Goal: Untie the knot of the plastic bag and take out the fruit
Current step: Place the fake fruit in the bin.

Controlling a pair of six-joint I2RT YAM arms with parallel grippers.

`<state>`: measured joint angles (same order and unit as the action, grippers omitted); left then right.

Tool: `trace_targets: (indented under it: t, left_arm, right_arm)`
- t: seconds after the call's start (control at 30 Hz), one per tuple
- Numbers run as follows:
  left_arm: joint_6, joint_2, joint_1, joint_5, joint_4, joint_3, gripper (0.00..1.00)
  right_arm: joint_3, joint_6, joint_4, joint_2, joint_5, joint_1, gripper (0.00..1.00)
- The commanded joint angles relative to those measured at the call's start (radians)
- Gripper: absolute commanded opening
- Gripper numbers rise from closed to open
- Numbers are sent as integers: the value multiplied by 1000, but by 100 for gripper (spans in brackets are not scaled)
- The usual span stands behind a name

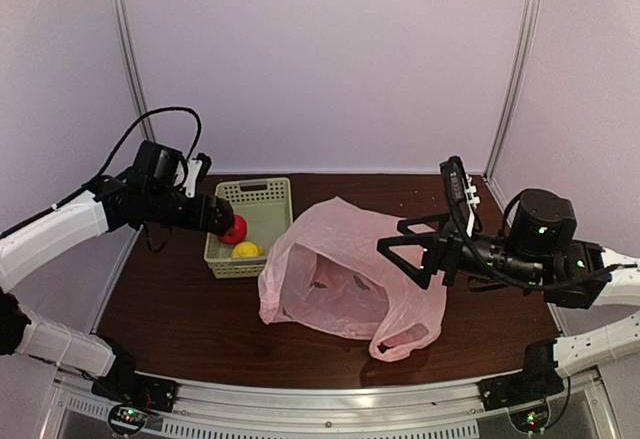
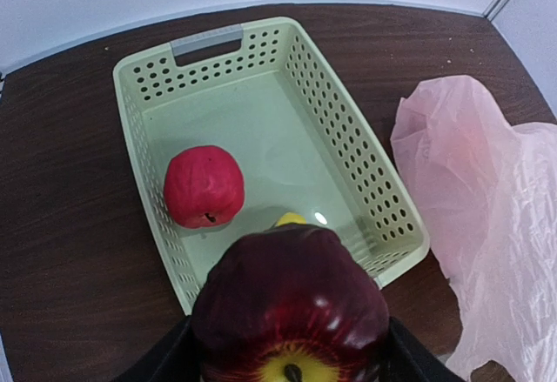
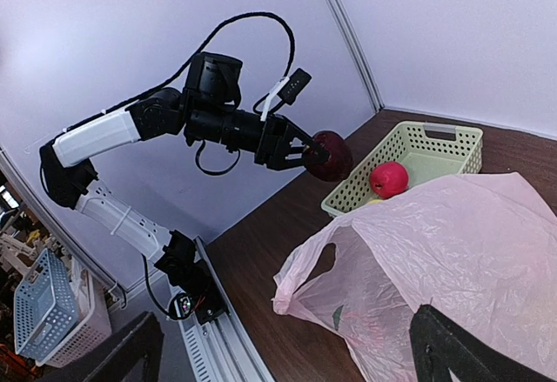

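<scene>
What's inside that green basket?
A red fruit and a yellow fruit. In the left wrist view, the dark red fruit in the left gripper covers most of the yellow one and the basket's near end.

we see left gripper (image 1: 222,219) over green basket (image 1: 262,191), red fruit (image 1: 236,231) and yellow fruit (image 1: 246,250) inside; pink bag (image 1: 330,279) open mid-table, right gripper (image 1: 403,259) spread wide beside it.
</scene>
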<state>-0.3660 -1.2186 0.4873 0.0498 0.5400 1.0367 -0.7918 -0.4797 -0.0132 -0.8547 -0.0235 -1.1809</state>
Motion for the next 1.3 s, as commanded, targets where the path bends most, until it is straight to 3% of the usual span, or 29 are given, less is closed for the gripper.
trace_targets:
  t: [0.0,0.43,0.87,1.27]
  left_arm:
    - [57,-49,-11,-84,-23,-24,32]
    - [74,-151,-26,-99,-54,-77,37]
    - [76,-158,-27,-90,-53,-87,69]
    - [79,-151,-27,-80,-48,-89,84]
  right_arm:
    - [13,-11,-14,9,19,4,100]
    - [11,-16,-19,5,19,4,100]
    - [8,-23,-7,-15,19,4,100]
    - [5,-25,-8,-19,14,4,100]
